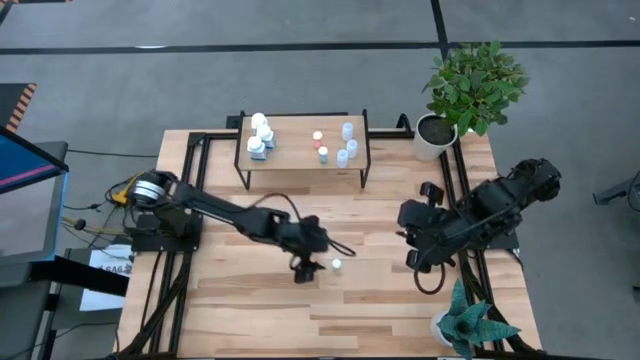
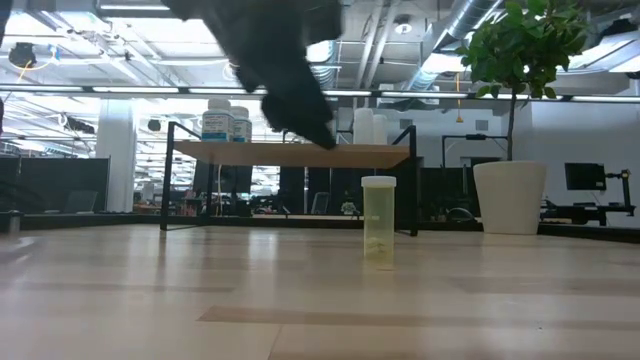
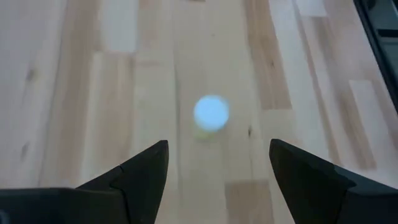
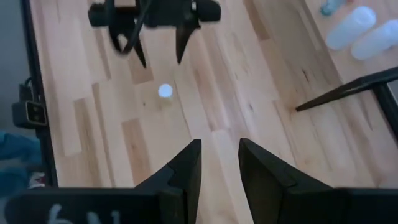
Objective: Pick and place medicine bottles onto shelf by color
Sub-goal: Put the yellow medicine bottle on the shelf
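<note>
While one bottle [image 1: 337, 264] stands alone on the worktop [image 1: 250, 320], the left hand [image 1: 307, 270] is held spread at its 9 o'clock, empty. At 12 o'clock, the shelf [image 1: 300, 135] carries the other bottles. At 3 o'clock, the right hand [image 4: 219, 163] is kept slightly parted, empty.

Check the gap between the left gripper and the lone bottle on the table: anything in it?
Nothing: the left wrist view shows only bare table between the open left gripper and the bottle.
</note>
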